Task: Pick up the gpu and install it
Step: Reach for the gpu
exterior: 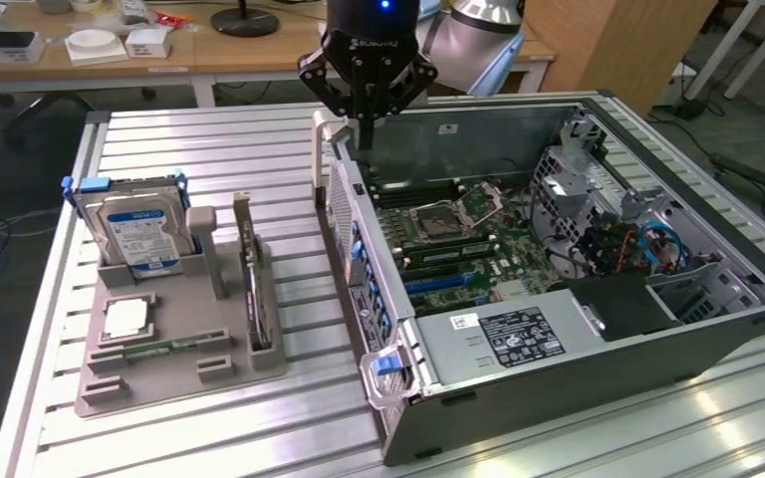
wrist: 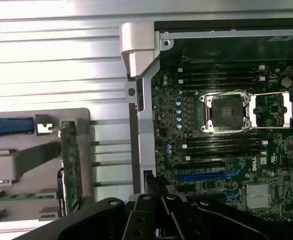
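One gpu (exterior: 258,289) is all you have. It stands on edge in a narrow slot of the tray (exterior: 156,393), just beside the hard drive (exterior: 139,234) and well apart from the gripper (exterior: 366,134). The gripper hangs over the far corner of the case (exterior: 596,368) wall that faces the tray. Its fingers are pressed together and hold nothing.

Watch these risks:
- Closed fingers coming down on the card's thin top edge would push it, not take it. That could tip the card in its slot or shift the tray.
- The card is thin and tall, so an off-centre pinch would likely let it swing or twist.
- The drive and the tray's posts sit close, and you could clip them with a finger.
- The case wall stands between tray and board (wrist: 196,150). A low carry could catch the card on its rim.
- A tilted card would probably jam in the blue slot (wrist: 201,177) or press on parts around it.

Your count:
- One gripper
- One gpu
- One hard drive
- One processor chip (exterior: 127,319)
- One memory strip (exterior: 156,351)
- One tray
- One open case
- One empty socket (wrist: 226,112)
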You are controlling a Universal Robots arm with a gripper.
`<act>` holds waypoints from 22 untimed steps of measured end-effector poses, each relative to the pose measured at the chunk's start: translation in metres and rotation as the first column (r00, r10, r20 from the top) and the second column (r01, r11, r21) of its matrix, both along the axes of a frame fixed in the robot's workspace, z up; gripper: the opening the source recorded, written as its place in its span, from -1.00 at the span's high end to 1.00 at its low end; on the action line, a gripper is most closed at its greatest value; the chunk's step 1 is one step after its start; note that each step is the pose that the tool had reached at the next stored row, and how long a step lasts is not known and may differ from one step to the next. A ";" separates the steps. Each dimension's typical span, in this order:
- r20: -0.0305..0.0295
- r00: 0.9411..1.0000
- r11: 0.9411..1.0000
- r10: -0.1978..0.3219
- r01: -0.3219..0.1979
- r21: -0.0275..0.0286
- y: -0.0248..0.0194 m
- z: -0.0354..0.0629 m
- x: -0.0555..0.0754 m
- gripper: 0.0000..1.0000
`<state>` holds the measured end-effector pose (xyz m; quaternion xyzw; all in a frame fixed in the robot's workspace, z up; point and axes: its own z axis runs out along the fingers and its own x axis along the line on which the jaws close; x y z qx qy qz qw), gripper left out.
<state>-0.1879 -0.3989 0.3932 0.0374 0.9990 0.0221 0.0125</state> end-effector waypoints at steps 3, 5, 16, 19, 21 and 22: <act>0.000 1.000 1.000 0.000 0.000 0.000 0.0000 0.0000 -0.002 0.80; 0.000 1.000 1.000 0.000 0.000 0.000 0.0000 0.0000 -0.004 0.80; 0.000 1.000 1.000 0.000 0.000 0.000 0.0000 0.0000 -0.013 0.80; 0.000 1.000 1.000 0.000 0.000 0.000 0.0000 0.0000 -0.016 0.80; 0.000 1.000 1.000 0.000 0.000 0.000 0.0000 0.0000 -0.017 0.80; 0.000 1.000 1.000 0.000 0.000 0.000 0.0000 0.0000 -0.018 0.80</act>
